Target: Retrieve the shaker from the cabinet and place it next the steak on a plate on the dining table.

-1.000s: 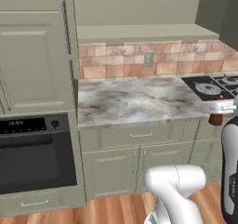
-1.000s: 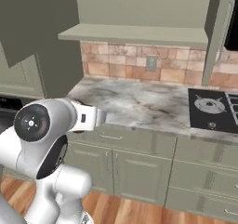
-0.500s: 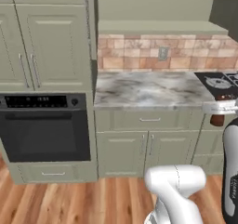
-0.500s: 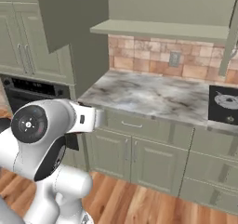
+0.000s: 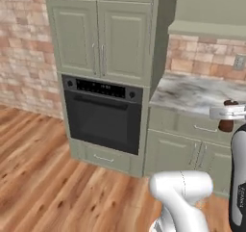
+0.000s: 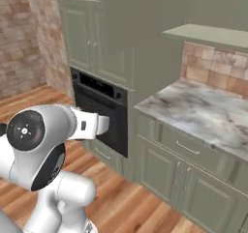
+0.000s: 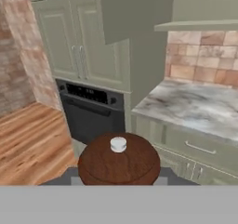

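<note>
The dark brown wooden shaker is seen from above in the hand view, its round top and small pale knob low in the middle. My gripper is shut on it, with a dark finger edge peeking out on either side. In the left base view the shaker hangs at the far right under the gripper, in front of the wall-side counter. Sage-green cabinet doors with bar handles stand shut above the oven. The steak, the plate and the dining table are out of view.
A black-fronted oven sits in the tall sage-green unit. To its right runs a marble-topped counter over green drawers, with a brick backsplash and a shelf above. Wooden floor spreads to the left, up to a brick wall.
The whole picture has swung, so the base has turned left: the oven and tall cabinets came to the middle and the stove left the view. The shaker stays in the gripper.
</note>
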